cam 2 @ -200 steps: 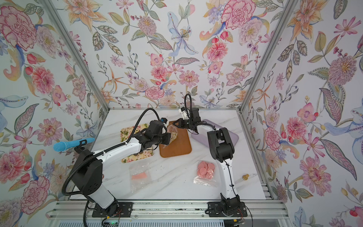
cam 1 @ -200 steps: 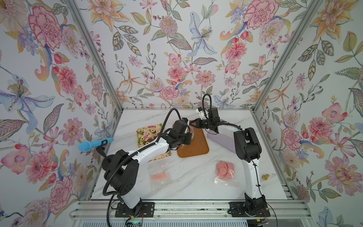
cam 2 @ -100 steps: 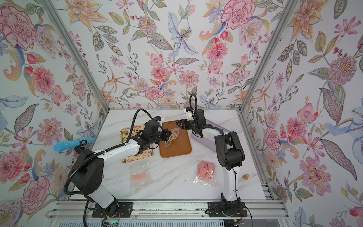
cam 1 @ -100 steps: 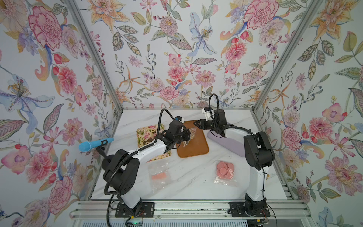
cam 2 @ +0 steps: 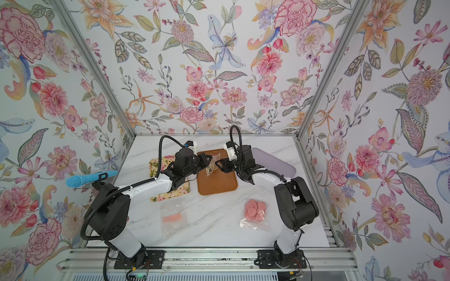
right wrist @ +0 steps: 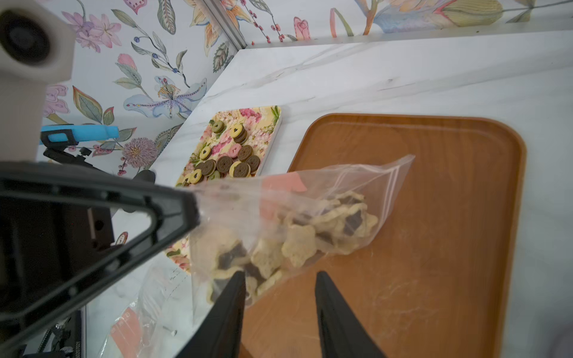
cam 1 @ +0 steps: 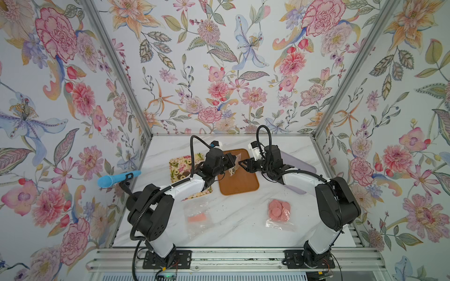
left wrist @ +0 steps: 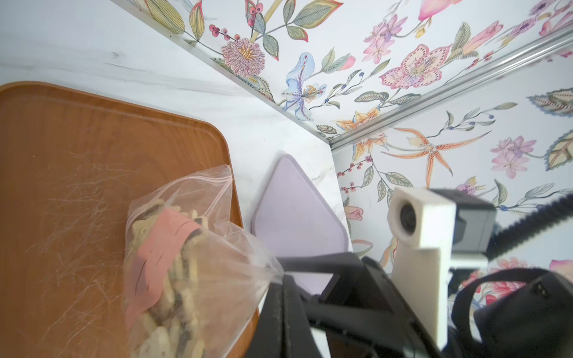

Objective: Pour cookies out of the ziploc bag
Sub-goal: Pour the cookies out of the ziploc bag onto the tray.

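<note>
Over the brown tray (cam 1: 239, 185), at the middle of the marble table (cam 1: 243, 226), we see the left gripper (cam 1: 231, 161) pinched shut on one corner of the clear ziploc bag (right wrist: 294, 217), which hangs from it with its zip edge turned away from the grip. The cookies (right wrist: 297, 245), small beige and dark stars, are all inside the bag, bunched in its lower part beside a pink label; we see none lying loose on the brown tray. The right gripper (right wrist: 279, 274) faces the left one from just beside the bag, its jaws apart and gripping nothing. One of its fingertips (right wrist: 238, 279) overlaps the bag's lower edge in the right wrist view, and we cannot tell whether it touches. Beside the brown tray, under the left arm, a floral tray (right wrist: 248, 124) carries dark and beige round cookies (right wrist: 229, 164). A lilac tray (cam 2: 275, 160) lies on the other side, and a second bag of pink discs (cam 1: 280, 209) rests nearer the arms' bases.
</note>
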Robot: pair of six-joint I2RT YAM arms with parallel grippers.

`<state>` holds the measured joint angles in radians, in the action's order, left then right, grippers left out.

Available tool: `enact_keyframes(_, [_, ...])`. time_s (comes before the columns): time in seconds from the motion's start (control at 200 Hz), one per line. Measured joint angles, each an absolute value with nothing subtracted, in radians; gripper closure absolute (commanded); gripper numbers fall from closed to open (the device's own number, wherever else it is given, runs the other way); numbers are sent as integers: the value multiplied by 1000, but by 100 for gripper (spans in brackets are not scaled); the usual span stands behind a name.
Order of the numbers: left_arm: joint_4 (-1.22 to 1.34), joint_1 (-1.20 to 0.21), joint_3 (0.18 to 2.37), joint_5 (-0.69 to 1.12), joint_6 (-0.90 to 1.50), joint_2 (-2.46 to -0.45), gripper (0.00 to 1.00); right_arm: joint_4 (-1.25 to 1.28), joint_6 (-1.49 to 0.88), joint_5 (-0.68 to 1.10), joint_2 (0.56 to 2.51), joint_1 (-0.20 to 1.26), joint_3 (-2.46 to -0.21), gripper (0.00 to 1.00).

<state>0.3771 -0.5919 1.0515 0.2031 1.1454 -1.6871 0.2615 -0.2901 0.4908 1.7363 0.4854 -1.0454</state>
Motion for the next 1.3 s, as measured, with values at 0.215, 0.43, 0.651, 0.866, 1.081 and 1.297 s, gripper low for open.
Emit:
enact_keyframes(0.215, [455,-589,1051,206,1212,-1747,100,300,-279,422,1719,563,-999,54])
enact_keyframes(0.43, [473,-589,1051,206,1221,-1750,100,312,-268,361,1719,596,-1000,53])
enact_keyframes(0.651, [475,-589,1051,206,1221,-1750,100,268,-241,284,1719,622,-1014,60])
enact_keyframes(0.866, [474,-589,1052,206,1220,-1750,100,232,-239,249,1719,635,-1015,60])
enact_keyframes(1.081, [474,-589,1052,206,1219,-1750,100,205,-238,234,1719,635,-1015,69])
enact_keyframes(1.297, [473,-589,1052,205,1213,-1750,100,193,-239,216,1719,655,-1015,78])
